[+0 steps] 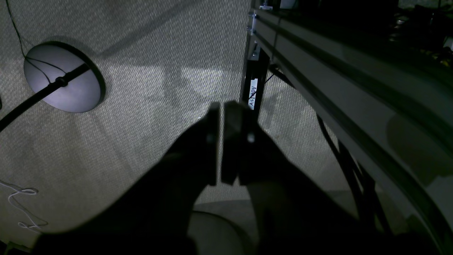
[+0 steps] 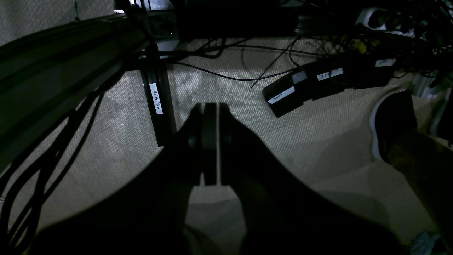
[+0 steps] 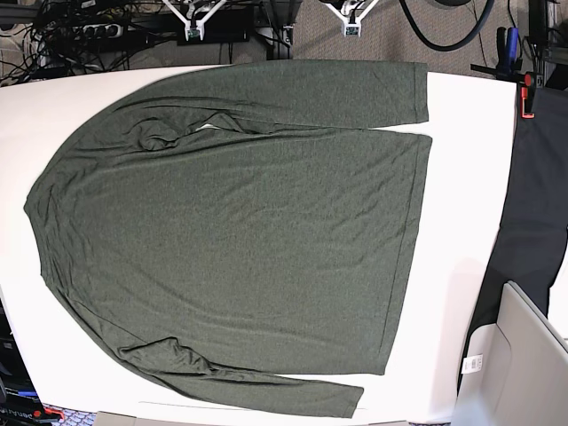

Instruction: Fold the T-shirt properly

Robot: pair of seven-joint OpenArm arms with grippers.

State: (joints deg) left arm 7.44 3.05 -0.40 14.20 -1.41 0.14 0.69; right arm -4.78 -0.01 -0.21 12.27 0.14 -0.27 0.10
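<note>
The T-shirt (image 3: 240,231), dark olive green with long sleeves, lies spread flat on the white table (image 3: 470,222) in the base view. Its neck is at the left and its hem at the right, with one sleeve along the far edge and one along the near edge. Both grippers' tips show at the top edge of the base view. In the left wrist view, my left gripper (image 1: 223,106) hangs shut over the carpet beside the table frame, holding nothing. The right wrist view shows my right gripper (image 2: 211,104) likewise shut and empty above the floor. No wrist view shows the shirt.
A round lamp base (image 1: 63,78) and the table's metal rail (image 1: 354,99) flank the left gripper. Near the right gripper are a labelled table leg (image 2: 157,95), power bricks (image 2: 286,95), cables and a person's shoe (image 2: 393,124). A grey box (image 3: 524,355) stands off the table's right corner.
</note>
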